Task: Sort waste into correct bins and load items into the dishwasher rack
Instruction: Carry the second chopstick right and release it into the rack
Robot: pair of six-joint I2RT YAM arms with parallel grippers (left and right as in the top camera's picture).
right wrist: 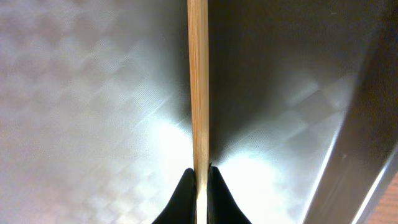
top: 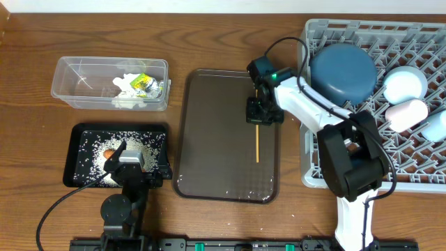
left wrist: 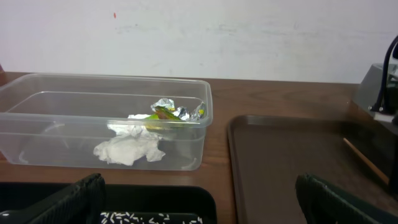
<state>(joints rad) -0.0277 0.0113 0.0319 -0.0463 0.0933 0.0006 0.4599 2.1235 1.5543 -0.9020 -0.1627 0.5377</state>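
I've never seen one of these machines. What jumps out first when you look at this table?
The big grey rack on the right, holding a round dark-blue dish, dominates. Next comes the right hand, shut on a thin wooden chopstick down at the brown tray mid-table. On the left, a black tray is strewn with white rice.

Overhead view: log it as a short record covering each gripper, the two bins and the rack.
right gripper: shut on chopstick, over brown tray
left gripper: open, above black tray
clear tub: tissue, wrapper
black tray: rice, carrot
rack: dark-blue dish, bowl, white cup, light-blue cup
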